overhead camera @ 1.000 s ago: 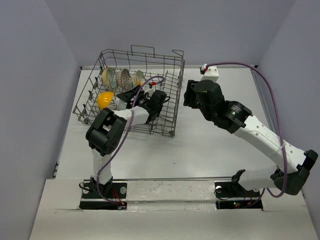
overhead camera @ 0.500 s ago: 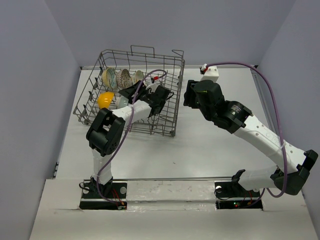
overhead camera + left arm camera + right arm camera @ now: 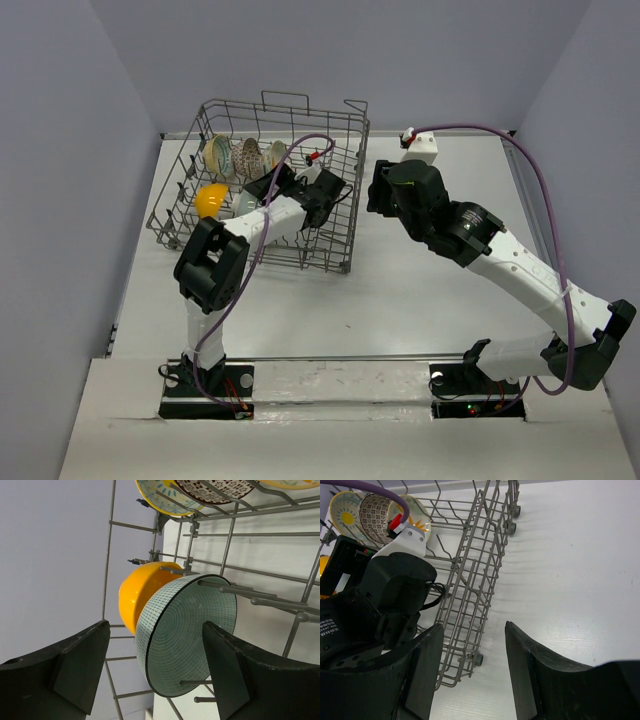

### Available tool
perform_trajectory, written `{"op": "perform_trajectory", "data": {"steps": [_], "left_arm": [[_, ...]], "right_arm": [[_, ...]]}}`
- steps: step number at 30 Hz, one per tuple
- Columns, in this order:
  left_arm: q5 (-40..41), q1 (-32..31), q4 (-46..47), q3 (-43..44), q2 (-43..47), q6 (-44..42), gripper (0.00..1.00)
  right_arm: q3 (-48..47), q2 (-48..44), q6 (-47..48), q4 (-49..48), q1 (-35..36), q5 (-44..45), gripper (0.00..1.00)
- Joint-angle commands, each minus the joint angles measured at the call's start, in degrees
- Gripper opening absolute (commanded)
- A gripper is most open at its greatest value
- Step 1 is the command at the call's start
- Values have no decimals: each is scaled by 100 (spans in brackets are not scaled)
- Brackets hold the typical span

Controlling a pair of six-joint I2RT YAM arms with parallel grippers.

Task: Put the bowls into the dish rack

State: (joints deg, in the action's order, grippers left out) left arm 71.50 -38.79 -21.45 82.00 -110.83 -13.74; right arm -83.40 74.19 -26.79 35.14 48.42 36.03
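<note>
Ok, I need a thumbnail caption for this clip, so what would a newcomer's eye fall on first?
The bright orange-yellow bowl stands out, on edge at the left side of the grey dish rack, with the pale teal bowl propped on the tines right beside it. The open left end effector frames that pair, while three patterned bowls line the rack's far left corner.
</note>
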Motion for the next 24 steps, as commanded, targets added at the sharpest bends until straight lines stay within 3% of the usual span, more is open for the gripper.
{"op": "perform_trajectory", "data": {"steps": [1, 15, 24], "left_arm": [[-180, -33, -280, 326, 430, 380, 87], [-910, -208, -702, 809, 1273, 811, 87], [-2025, -252, -879, 1029, 2468, 1339, 87]], "right_arm": [[-115, -89, -2, -226, 27, 132, 58], [-230, -54, 42, -200, 27, 194, 58], [-256, -195, 94, -156, 27, 352, 59]]}}
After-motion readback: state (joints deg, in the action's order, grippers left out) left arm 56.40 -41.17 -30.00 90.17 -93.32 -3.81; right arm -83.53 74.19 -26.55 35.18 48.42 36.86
